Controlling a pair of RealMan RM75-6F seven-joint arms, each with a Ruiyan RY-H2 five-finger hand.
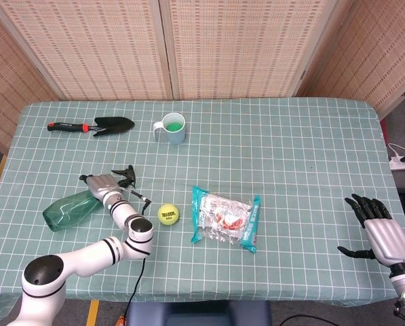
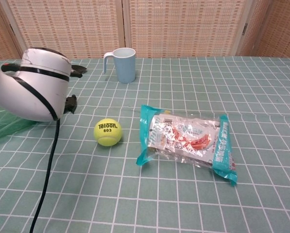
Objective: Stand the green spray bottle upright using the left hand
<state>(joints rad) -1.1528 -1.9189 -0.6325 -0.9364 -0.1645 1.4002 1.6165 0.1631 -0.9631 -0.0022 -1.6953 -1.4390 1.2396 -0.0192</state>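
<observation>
Bottle (image 1: 70, 209) lies flat on the bench (image 1: 290, 149), front left, nozzle toward the ball (image 1: 167, 214). Left hand (image 1: 104, 186) rests on its neck; grip can't be judged. Right hand (image 1: 378, 231) hovers far right, fingers spread, holding nothing.

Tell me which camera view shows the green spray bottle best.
The head view. It shows the whole green spray bottle lying on its side, with the left robot hand at its neck. In the chest view the arm hides all but a green sliver and the black nozzle.
</observation>
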